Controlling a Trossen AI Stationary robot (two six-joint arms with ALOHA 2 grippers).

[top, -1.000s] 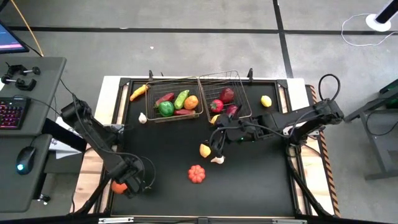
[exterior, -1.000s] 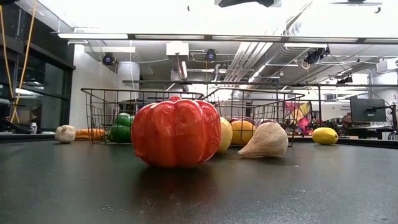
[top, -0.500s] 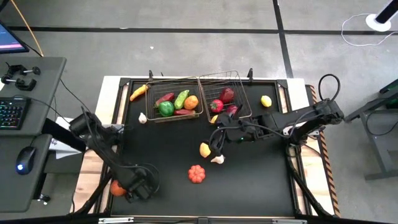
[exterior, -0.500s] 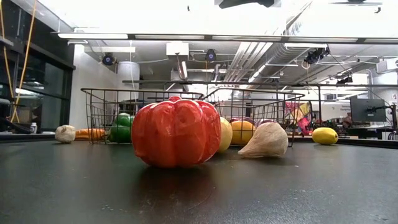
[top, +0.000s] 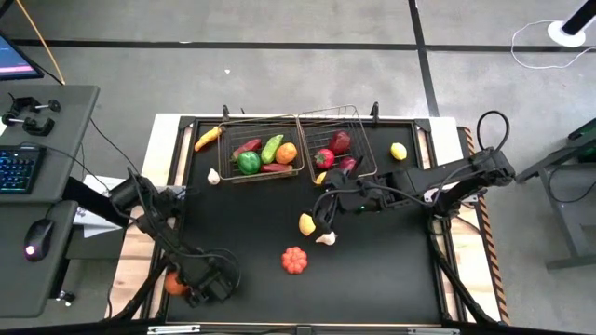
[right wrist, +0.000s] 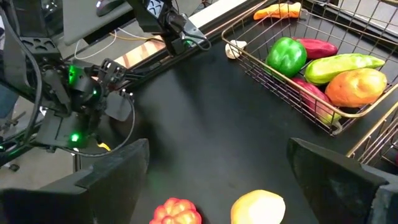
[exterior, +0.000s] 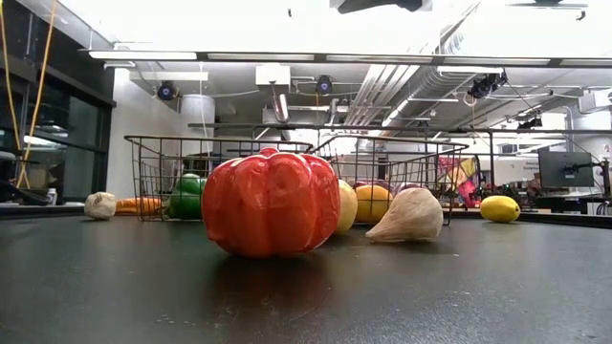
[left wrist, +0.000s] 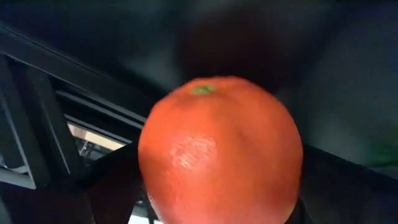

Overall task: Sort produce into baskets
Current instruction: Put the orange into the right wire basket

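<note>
1. While the left gripper (top: pixel 191 284) sits at the near left corner of the table (top: pixel 372 270), an orange (left wrist: pixel 219 149) fills its wrist view, right between its fingers. The fingers look clamped on it, though the close view hides their tips.
2. Seen from above, that orange (top: pixel 175 282) peeks out on the outer side of the left gripper, at the table's edge.
3. The right gripper (top: pixel 321 221) hangs over the middle of the table with its fingers (right wrist: pixel 112 171) spread wide apart and nothing between them.
4. Right under the right gripper lie a yellow lemon (top: pixel 306 224) and a pale garlic (top: pixel 325 238), close together.
5. A red ribbed tomato (top: pixel 294 260) sits a little nearer the front edge than those two.
6. Beyond the right gripper stand the two wire baskets (top: pixel 264 121), side by side and touching.
7. The left basket (right wrist: pixel 292 93) holds a green pepper (top: pixel 248 162), a cucumber (top: pixel 272 147), an orange fruit (top: pixel 287 153) and dark red pieces.
8. The right basket (top: pixel 358 126) holds red fruit (top: pixel 324 157) and a dark red one (top: pixel 341 141).
9. Another lemon (top: pixel 399 151) lies just outside the right basket, and a second garlic (top: pixel 213 177) and an orange-yellow pepper (top: pixel 207 138) lie outside the left one.
</note>
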